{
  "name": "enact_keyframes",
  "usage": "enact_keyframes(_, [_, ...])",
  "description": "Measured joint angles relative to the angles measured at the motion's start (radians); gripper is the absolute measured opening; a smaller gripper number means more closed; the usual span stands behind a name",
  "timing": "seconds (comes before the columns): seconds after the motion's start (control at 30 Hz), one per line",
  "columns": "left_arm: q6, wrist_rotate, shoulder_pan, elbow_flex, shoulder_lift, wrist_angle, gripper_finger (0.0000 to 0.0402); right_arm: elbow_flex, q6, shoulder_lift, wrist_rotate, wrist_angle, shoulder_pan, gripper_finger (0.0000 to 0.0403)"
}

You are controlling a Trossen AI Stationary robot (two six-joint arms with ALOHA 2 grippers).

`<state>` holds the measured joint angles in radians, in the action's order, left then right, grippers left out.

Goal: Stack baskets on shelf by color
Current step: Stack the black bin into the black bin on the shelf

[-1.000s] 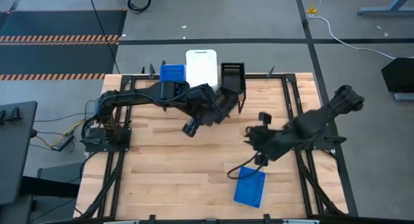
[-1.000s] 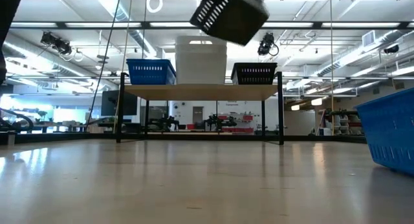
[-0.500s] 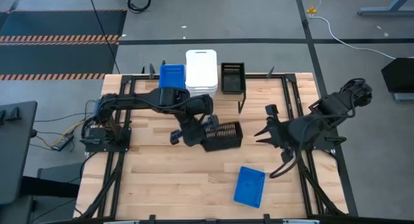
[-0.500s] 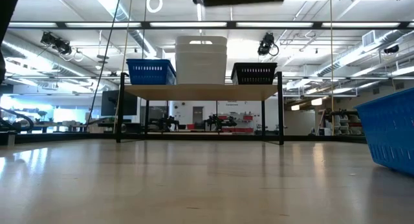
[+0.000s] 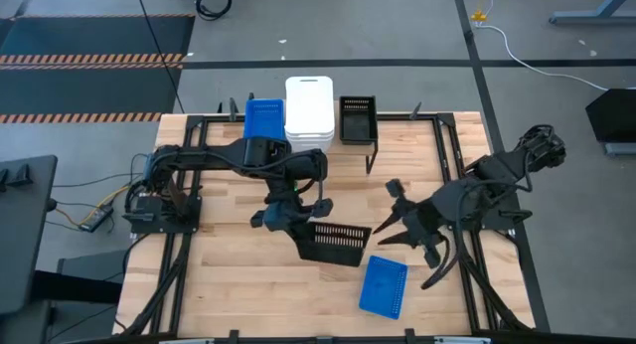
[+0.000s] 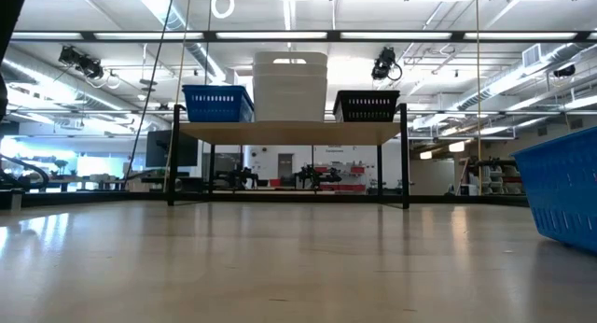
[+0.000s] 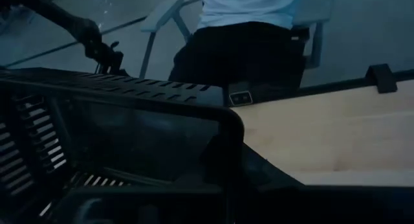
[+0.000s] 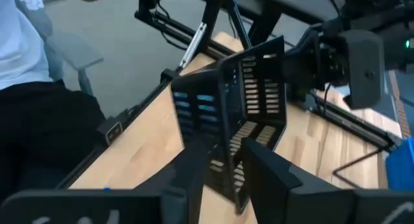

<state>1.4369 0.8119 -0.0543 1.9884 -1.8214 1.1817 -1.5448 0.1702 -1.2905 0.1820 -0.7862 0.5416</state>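
My left jaws (image 5: pixel 294 225) are clamped on a black basket (image 5: pixel 335 244), holding it tilted over the middle of the desk (image 5: pixel 248 284). My right jaws (image 5: pixel 397 223) stand partly open just beside it. A blue basket (image 5: pixel 383 285) lies near the front. On the shelf (image 6: pixel 289 132) sit blue (image 6: pixel 217 104), stacked white (image 6: pixel 290 85) and black baskets (image 6: pixel 367 105).

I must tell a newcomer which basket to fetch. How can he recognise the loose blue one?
Start at the big wooden table, seen from above. Near its front edge, right of centre, lies the blue basket. It alone rests flat on the table; the other blue one sits on the shelf.
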Motion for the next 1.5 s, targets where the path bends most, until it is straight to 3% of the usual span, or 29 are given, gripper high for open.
enact_keyframes(0.37, [0.02, 0.056, -0.038, 0.0, 0.0, -0.056, 0.0005, 0.0, 0.012, -0.058, -0.141, 0.057, -0.037, 0.0161])
enact_keyframes(0.7, [-0.016, 0.056, -0.034, 0.0, 0.0, -0.08, 0.0008, 0.0, 0.011, -0.104, -0.286, 0.123, -0.043, 0.0156])
enact_keyframes(0.9, [-0.104, 0.054, -0.033, 0.0, 0.0, -0.103, 0.0008, 0.0, 0.011, -0.168, -0.299, 0.127, -0.056, 0.0149])
enact_keyframes(1.03, [-0.315, 0.05, -0.031, 0.0, 0.001, -0.171, 0.0019, 0.0, 0.029, -0.184, -0.311, 0.116, -0.067, 0.0121])
enact_keyframes(1.27, [-0.358, 0.042, -0.019, 0.001, 0.003, -0.19, 0.0044, 0.001, 0.093, -0.171, -0.326, 0.106, -0.078, 0.0012])
enact_keyframes(1.5, [-0.43, 0.034, -0.011, 0.001, 0.003, -0.239, 0.009, 0.0, 0.09, -0.182, -0.321, 0.079, -0.085, 0.0007])
